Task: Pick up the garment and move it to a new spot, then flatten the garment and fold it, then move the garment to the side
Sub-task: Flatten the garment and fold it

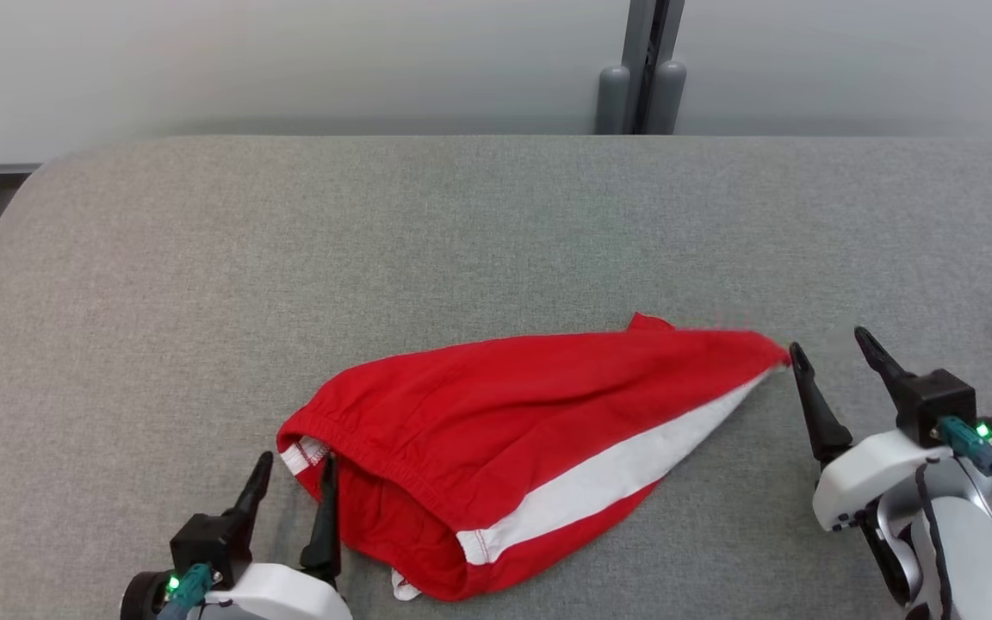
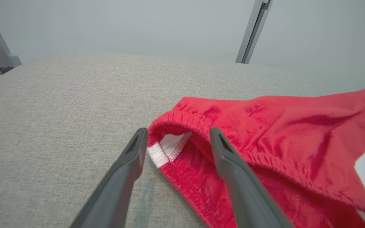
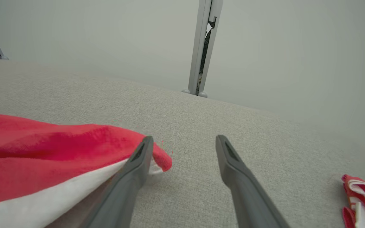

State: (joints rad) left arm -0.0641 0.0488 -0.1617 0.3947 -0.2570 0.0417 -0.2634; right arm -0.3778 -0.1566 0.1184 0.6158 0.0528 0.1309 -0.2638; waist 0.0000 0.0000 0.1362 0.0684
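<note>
Red garment [image 1: 530, 413], unflattened: my left gripper [image 1: 296, 482] gapes astride the waistband [image 1: 375, 465], right gripper [image 1: 832, 344] gapes empty just off its other end; I risk pinching one layer only.

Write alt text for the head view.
A red garment with a white stripe lies rumpled on a grey fabric table. The open left gripper brackets its waistband corner at lower left; the open right gripper sits just beside its right tip.

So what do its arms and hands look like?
Left hand and right hand each have two long tapered dark fingers on a black block, a teal plug with a green light, and glossy white shells. Black cable on the right arm.
</note>
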